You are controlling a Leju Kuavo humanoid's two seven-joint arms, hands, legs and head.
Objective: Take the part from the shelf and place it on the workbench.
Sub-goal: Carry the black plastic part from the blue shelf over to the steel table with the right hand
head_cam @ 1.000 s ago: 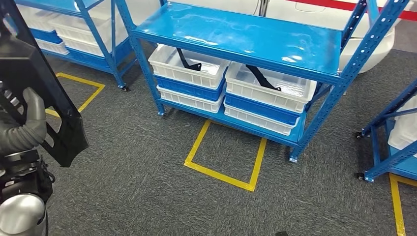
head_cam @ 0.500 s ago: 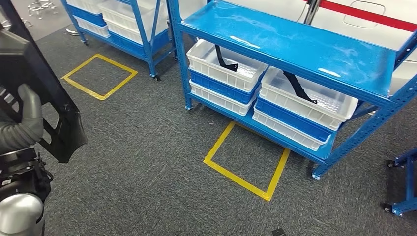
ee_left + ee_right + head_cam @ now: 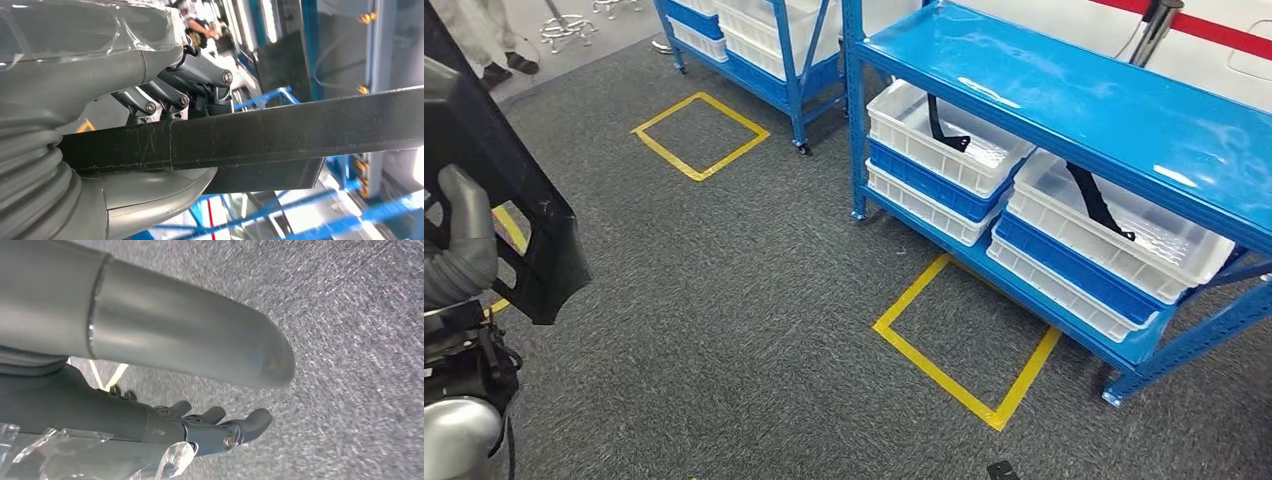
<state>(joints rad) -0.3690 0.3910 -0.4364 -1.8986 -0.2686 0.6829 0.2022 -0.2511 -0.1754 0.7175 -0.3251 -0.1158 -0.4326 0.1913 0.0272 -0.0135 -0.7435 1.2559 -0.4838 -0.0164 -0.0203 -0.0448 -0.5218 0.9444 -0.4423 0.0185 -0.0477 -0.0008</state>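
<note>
Gripping the black part (image 3: 499, 190) between thumb and fingers, the left hand (image 3: 464, 250) carries it raised at the robot's left side, off the carpet, presumably so it stays clear during the walk to the worktop. Its long axis runs steeply, top end away and bottom end toward the robot, well apart from the blue shelf (image 3: 1064, 90) and white bins (image 3: 944, 150). The right hand (image 3: 210, 430) hangs above the floor, fingers loosely extended, holding nothing.
</note>
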